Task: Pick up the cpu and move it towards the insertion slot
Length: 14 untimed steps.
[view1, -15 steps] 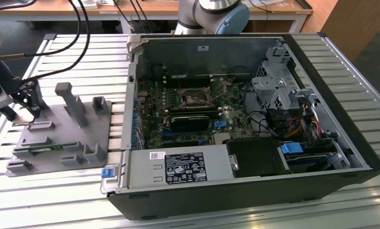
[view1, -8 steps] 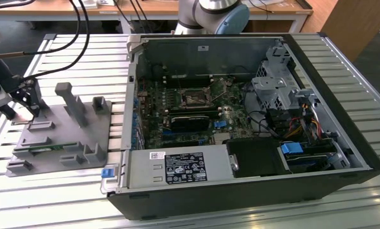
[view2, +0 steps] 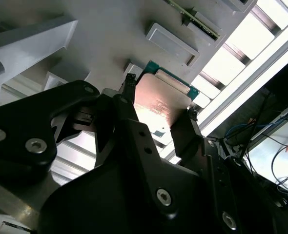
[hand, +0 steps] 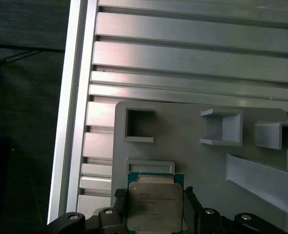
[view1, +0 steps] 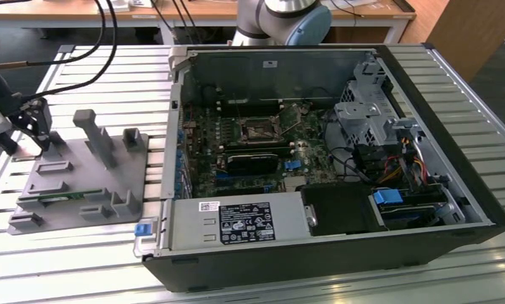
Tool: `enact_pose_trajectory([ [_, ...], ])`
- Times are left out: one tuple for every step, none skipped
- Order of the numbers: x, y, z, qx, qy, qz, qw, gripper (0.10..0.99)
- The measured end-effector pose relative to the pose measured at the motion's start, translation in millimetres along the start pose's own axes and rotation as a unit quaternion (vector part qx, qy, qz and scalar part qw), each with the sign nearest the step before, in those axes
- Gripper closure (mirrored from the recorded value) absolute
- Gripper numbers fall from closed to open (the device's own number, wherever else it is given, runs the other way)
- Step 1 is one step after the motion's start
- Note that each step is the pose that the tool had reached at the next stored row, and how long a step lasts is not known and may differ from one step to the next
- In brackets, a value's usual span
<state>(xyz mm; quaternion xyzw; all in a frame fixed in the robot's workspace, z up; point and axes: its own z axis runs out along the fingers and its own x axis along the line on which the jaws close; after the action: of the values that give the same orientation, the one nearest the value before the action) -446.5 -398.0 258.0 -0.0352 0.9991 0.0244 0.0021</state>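
The cpu (hand: pixel 154 204) is a flat square chip with a silvery top and a green edge, and it sits between my black fingers in both wrist views. My gripper (hand: pixel 154 200) is shut on the cpu (view2: pixel 161 102), one fingertip (view2: pixel 130 83) on each opposite side. It hangs just over a shallow rectangular pocket of the grey fixture plate (hand: pixel 193 165). In the exterior view my gripper (view1: pixel 34 130) is at the far left, above the grey fixture plate (view1: pixel 75 183). The insertion slot (view1: pixel 256 130) is a dark square socket on the motherboard inside the open computer case, near the exterior view's middle.
The fixture plate carries upright grey posts (view1: pixel 95 136) and a thin green circuit strip (view1: pixel 57 197). The black computer case (view1: pixel 489 209) has tall walls around the motherboard, with a drive cage (view1: pixel 366 120) and cables inside. Black cables (view1: pixel 108 38) hang at the back left. The table is slatted aluminium.
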Motion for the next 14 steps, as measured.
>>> enact_pose_trajectory([
  [-0.1, 0.3, -1.2, 0.0, 0.0, 0.0, 1.0, 0.545],
  [-0.1, 0.6, -2.2, 0.0, 0.0, 0.0, 1.0, 0.545],
  [-0.1, 0.9, -3.1, 0.0, 0.0, 0.0, 1.0, 0.545],
  [-0.1, 1.2, -4.1, 0.0, 0.0, 0.0, 1.0, 0.545],
  [-0.1, 1.5, -5.3, 0.0, 0.0, 0.0, 1.0, 0.545],
  [-0.2, 1.6, -6.5, 0.0, 0.0, 0.0, 1.0, 0.545],
  [-0.2, 1.6, -7.4, 0.0, 0.0, 0.0, 1.0, 0.545],
  [-0.2, 1.7, -8.1, 0.0, 0.0, 0.0, 1.0, 0.545],
  [-0.2, 1.8, -8.5, 0.0, 0.0, 0.0, 1.0, 0.545],
  [-0.2, 1.9, -9.2, 0.0, -0.0001, 0.0, 1.0, 0.545],
  [-0.2, 2.0, -10.0, 0.0, 0.0, 0.0, 1.0, 0.545],
  [-0.2, 2.0, -10.8, 0.0, 0.0, 0.0, 1.0, 0.545],
  [-0.2, 2.1, -11.6, 0.0, 0.0, 0.0, 1.0, 0.545],
  [-0.2, 2.2, -12.4, 0.0, 0.0, 0.0, 1.0, 0.545],
])
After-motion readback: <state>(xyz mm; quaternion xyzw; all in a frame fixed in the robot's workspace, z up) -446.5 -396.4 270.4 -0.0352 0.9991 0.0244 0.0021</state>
